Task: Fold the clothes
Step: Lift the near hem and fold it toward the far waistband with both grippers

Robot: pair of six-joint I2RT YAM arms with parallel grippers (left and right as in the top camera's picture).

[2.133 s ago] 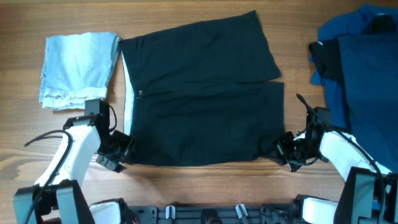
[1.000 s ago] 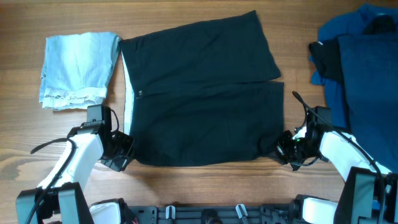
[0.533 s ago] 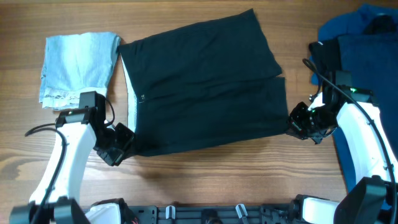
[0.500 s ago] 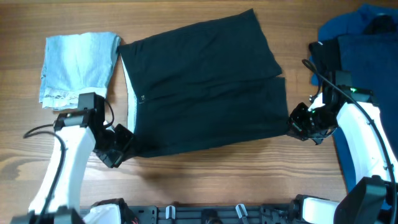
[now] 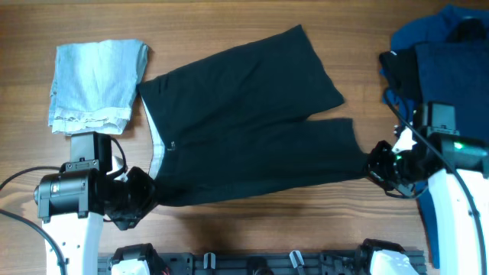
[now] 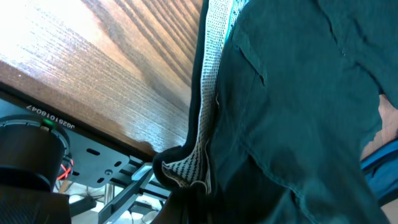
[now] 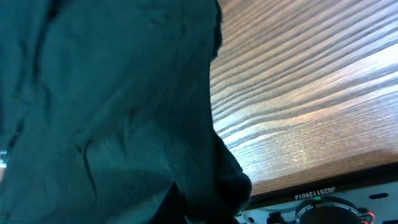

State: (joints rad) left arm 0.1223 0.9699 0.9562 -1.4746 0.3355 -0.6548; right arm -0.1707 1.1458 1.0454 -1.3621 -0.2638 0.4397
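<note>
A pair of black shorts [image 5: 244,130] lies spread across the middle of the wooden table [image 5: 30,153], its near edge pulled taut between two robot arms. The left gripper [image 5: 144,200] is clamped shut on the waistband corner at the near left, and the right gripper [image 5: 380,164] is clamped shut on the hem corner of the near leg. The left wrist view shows that waistband corner [image 6: 186,168] bunched into a small roll with its pale mesh lining turned outward, and the right wrist view shows the hem corner [image 7: 230,180] gathered to a narrow point above the table edge. Both holds look slight, and either corner could slip free if the arms pull apart or lift fast, dropping that side in a heap. The far leg rests flat on the wood and splays away from the near one, so a fold carried over from here could land skewed, with the legs mismatched and creases trapped underneath. The exposed lining could also flip out and end up on the outside of the fold. A folded pale-blue denim piece [image 5: 95,76] sits near the shorts' left side, and a pile of blue and black garments [image 5: 447,69] crowds the right arm. A wide swing on either side could catch those clothes and drag them out of place.
</note>
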